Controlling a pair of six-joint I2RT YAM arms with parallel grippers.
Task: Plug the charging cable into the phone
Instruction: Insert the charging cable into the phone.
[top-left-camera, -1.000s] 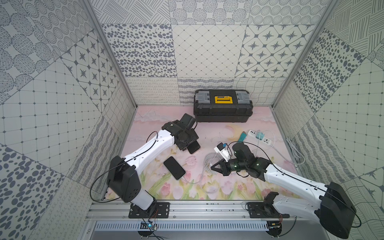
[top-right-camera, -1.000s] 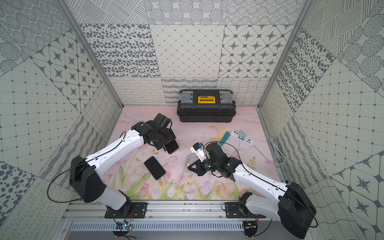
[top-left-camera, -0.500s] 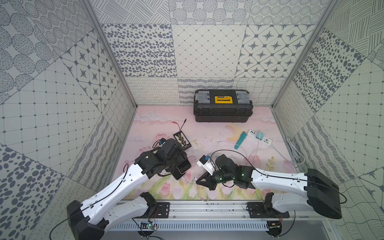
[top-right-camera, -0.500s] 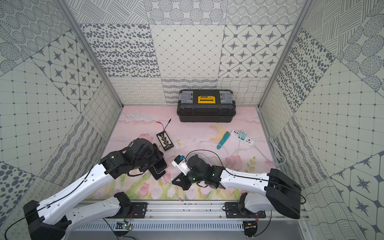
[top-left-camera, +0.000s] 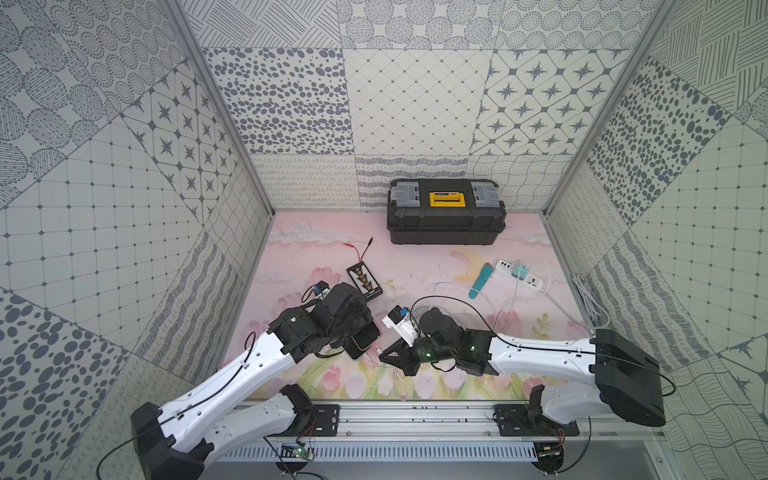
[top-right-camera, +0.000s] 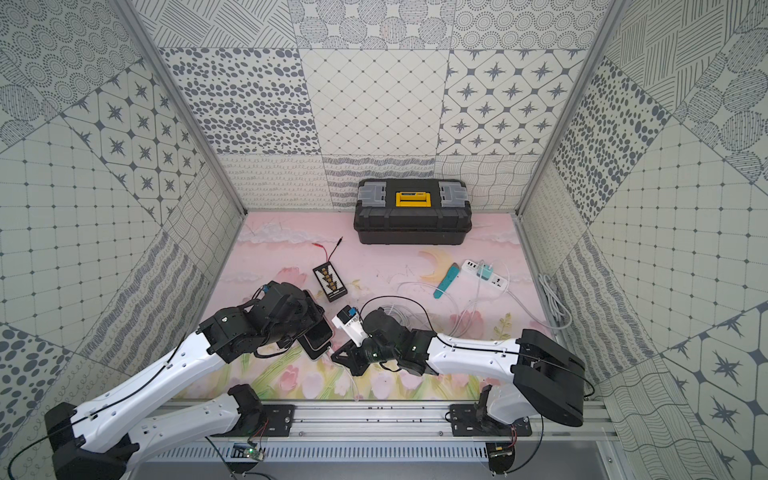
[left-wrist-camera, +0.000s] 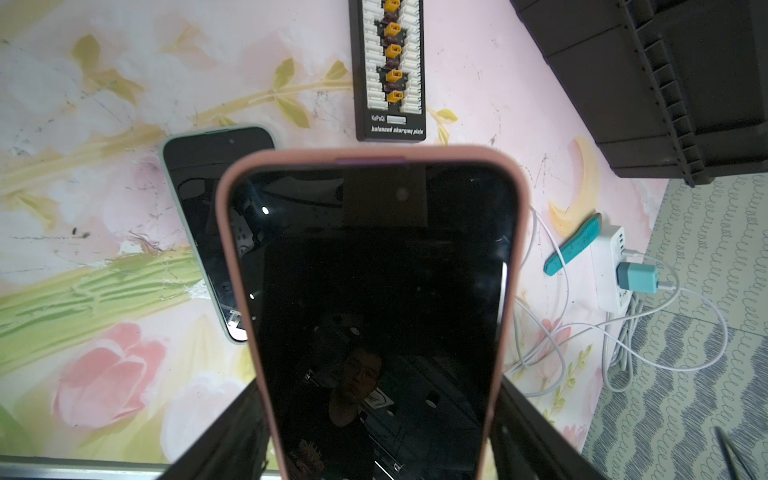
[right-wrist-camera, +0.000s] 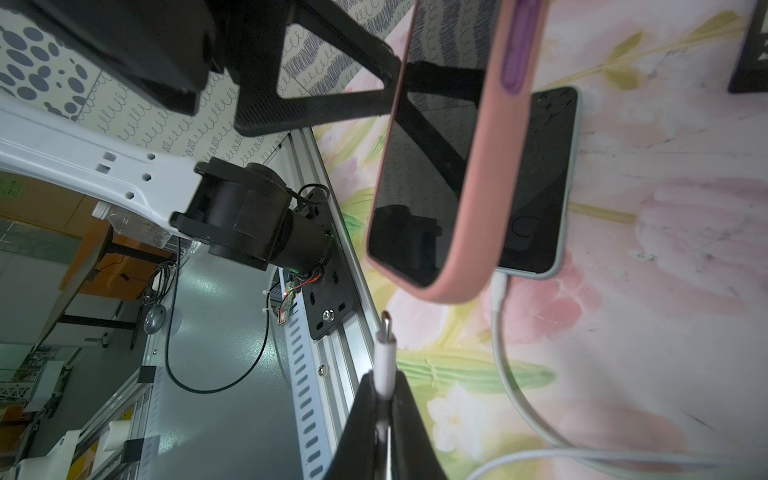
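Floor: pink floral mat (top-left-camera: 415, 257), inside patterned walls. Largest item on it is a black toolbox (top-left-camera: 446, 216), lid closed, set against the back wall. The left gripper (top-left-camera: 359, 332) stands wide, its jaws clamped on the two long sides of the phone (left-wrist-camera: 374, 270). The right gripper (right-wrist-camera: 384, 399) is almost fully closed, pinching the white plug. The phone, in a pink case with a dark screen, is held tilted and clear of the mat, near the front rail between the two arms. Directly under it lies a second phone (left-wrist-camera: 199, 199), pale case, flat on the mat, screen up, with a white cable (right-wrist-camera: 500, 328) already seated in its lower end. A white power strip (top-left-camera: 519, 275) lies at the right of the mat, with loose white cable near it. A black charging board (top-left-camera: 365, 282) lies just behind the left wrist. A teal strip (top-left-camera: 481, 282) lies beside the power strip. The plug (right-wrist-camera: 384, 353) points at the phone's lower edge, just beside it and not inserted; a gap shows in the right wrist view.
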